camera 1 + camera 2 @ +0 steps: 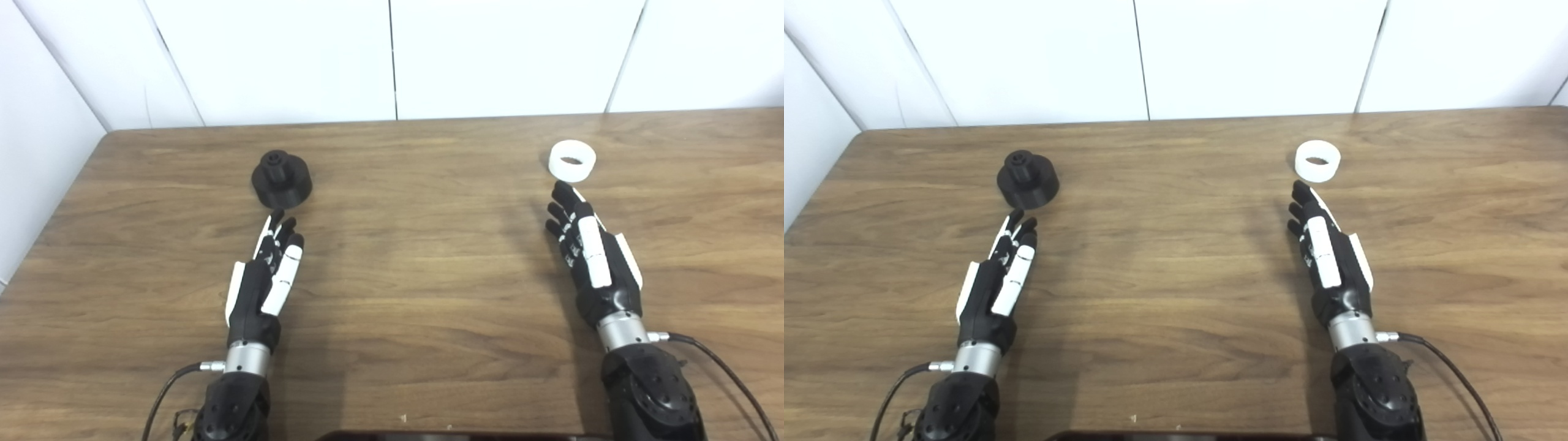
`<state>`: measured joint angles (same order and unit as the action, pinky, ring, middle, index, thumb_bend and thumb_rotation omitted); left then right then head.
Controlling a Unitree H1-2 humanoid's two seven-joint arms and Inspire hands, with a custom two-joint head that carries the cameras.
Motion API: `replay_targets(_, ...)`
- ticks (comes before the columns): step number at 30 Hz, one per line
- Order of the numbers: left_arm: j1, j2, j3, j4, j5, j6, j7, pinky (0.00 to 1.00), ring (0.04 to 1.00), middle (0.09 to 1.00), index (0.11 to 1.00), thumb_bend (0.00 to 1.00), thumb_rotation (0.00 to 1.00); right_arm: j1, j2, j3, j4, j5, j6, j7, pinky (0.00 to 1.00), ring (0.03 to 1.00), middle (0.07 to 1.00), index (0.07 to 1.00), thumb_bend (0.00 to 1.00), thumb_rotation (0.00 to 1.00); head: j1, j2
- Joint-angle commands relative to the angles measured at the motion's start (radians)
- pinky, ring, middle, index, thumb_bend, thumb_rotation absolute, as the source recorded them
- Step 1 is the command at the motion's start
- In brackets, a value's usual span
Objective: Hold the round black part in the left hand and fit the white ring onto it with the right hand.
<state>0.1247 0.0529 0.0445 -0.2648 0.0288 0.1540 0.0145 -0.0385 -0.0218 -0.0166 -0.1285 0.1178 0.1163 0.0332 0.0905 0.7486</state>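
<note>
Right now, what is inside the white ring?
Nothing shows inside the white ring: through its opening only a dark, shadowed patch appears. It stands alone on the wooden table. Its near wall hides the lower inside.

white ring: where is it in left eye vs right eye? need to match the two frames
Left eye view: white ring lies upper right on the table, just beyond the right hand's fingertips.
Right eye view: white ring again upper right, but nearer the picture's middle, just beyond the same fingertips.
Shared landmark: the round black part, on the table's far left side ahead of the left hand.
</note>
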Motion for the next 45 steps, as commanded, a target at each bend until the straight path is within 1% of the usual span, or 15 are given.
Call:
replay_targets(1, 0.004, 0.048, 0.011, -0.075, 0.015, -0.003, -0.015, 0.98, 0.977, 0.964, 0.995, 0.51, 0.63, -0.031, 0.008, 0.001, -0.015, 0.012, -0.04, 0.012, 0.94, 0.944, 0.944, 0.911, 0.58, 0.88, 0.004, 0.0)
replay_targets(2, 0.004, 0.051, 0.016, -0.082, 0.014, 0.001, -0.018, 0.98, 0.979, 0.967, 0.997, 0.53, 0.6, -0.031, 0.008, 0.0, -0.014, 0.014, -0.039, 0.012, 0.94, 0.945, 0.944, 0.91, 0.57, 0.88, 0.004, 0.0)
replay_targets(3, 0.005, 0.076, 0.016, -0.103, 0.071, 0.017, -0.014, 0.99, 0.981, 0.97, 0.998, 0.58, 0.55, -0.031, 0.01, 0.002, -0.011, 0.012, -0.041, 0.011, 0.95, 0.946, 0.943, 0.909, 0.58, 0.88, 0.011, -0.003)
replay_targets(6, -0.004, 0.132, 0.03, -0.138, 0.166, 0.047, -0.013, 0.91, 0.91, 0.924, 0.968, 0.65, 0.57, -0.033, 0.013, 0.004, -0.001, 0.011, -0.052, 0.012, 0.94, 0.946, 0.942, 0.908, 0.58, 0.88, 0.015, -0.006)
replay_targets(8, -0.02, 0.156, 0.047, -0.138, 0.155, 0.048, -0.021, 0.88, 0.896, 0.915, 0.957, 0.68, 0.46, -0.035, 0.013, 0.005, 0.007, 0.015, -0.062, 0.016, 0.95, 0.949, 0.942, 0.908, 0.58, 0.87, 0.018, -0.007)
replay_targets(10, -0.039, 0.196, 0.067, -0.131, 0.14, 0.053, -0.035, 0.89, 0.901, 0.919, 0.953, 0.72, 0.38, -0.037, 0.014, 0.006, 0.014, 0.015, -0.069, 0.016, 0.94, 0.951, 0.945, 0.909, 0.57, 0.88, 0.019, -0.009)
replay_targets(12, -0.054, 0.223, 0.078, -0.125, 0.137, 0.065, -0.046, 0.91, 0.909, 0.927, 0.957, 0.76, 0.32, -0.039, 0.017, 0.005, 0.019, 0.014, -0.074, 0.014, 0.94, 0.948, 0.943, 0.906, 0.58, 0.87, 0.021, -0.01)
replay_targets(15, -0.087, 0.271, 0.086, -0.128, 0.144, 0.119, -0.072, 0.94, 0.929, 0.946, 0.976, 0.82, 0.27, -0.04, 0.019, 0.007, 0.026, 0.011, -0.078, 0.013, 0.94, 0.95, 0.946, 0.91, 0.59, 0.88, 0.023, -0.014)
replay_targets(19, -0.142, 0.363, 0.065, -0.116, 0.227, 0.205, -0.113, 0.9, 0.944, 0.974, 0.994, 0.89, 0.31, -0.039, 0.02, 0.009, 0.029, 0.006, -0.086, 0.009, 0.93, 0.948, 0.948, 0.913, 0.59, 0.88, 0.025, -0.017)
replay_targets(23, -0.212, 0.448, 0.042, -0.076, 0.259, 0.271, -0.175, 0.85, 0.958, 0.988, 0.997, 0.94, 0.29, -0.039, 0.025, 0.005, 0.028, 0.008, -0.085, 0.004, 0.93, 0.942, 0.94, 0.905, 0.59, 0.87, 0.027, -0.019)
replay_targets(27, -0.288, 0.517, 0.005, -0.002, 0.291, 0.286, -0.221, 0.85, 0.946, 0.984, 0.994, 0.95, 0.28, -0.035, 0.029, 0.005, 0.027, 0.009, -0.088, 0.003, 0.92, 0.941, 0.934, 0.9, 0.59, 0.87, 0.027, -0.021)
replay_targets(31, -0.349, 0.551, -0.022, 0.064, 0.299, 0.294, -0.257, 0.84, 0.949, 0.98, 0.996, 0.94, 0.25, -0.03, 0.034, 0.004, 0.029, 0.005, -0.091, -0.001, 0.91, 0.936, 0.933, 0.902, 0.59, 0.87, 0.026, -0.022)
replay_targets(35, -0.409, 0.579, -0.061, 0.132, 0.333, 0.313, -0.3, 0.85, 0.967, 0.982, 0.997, 0.95, 0.27, -0.027, 0.038, 0.003, 0.031, 0.009, -0.098, 0.0, 0.91, 0.939, 0.936, 0.902, 0.58, 0.87, 0.024, -0.023)
replay_targets(41, -0.468, 0.597, -0.101, 0.198, 0.374, 0.314, -0.351, 0.88, 0.994, 0.99, 0.99, 0.95, 0.27, -0.022, 0.039, 0.001, 0.03, 0.007, -0.1, -0.001, 0.91, 0.939, 0.936, 0.902, 0.59, 0.87, 0.021, -0.025)
replay_targets(45, -0.502, 0.608, -0.13, 0.217, 0.397, 0.314, -0.385, 0.86, 0.985, 0.986, 0.982, 0.96, 0.31, -0.018, 0.042, 0.001, 0.031, 0.0, -0.103, -0.006, 0.9, 0.936, 0.935, 0.903, 0.59, 0.87, 0.024, -0.028)
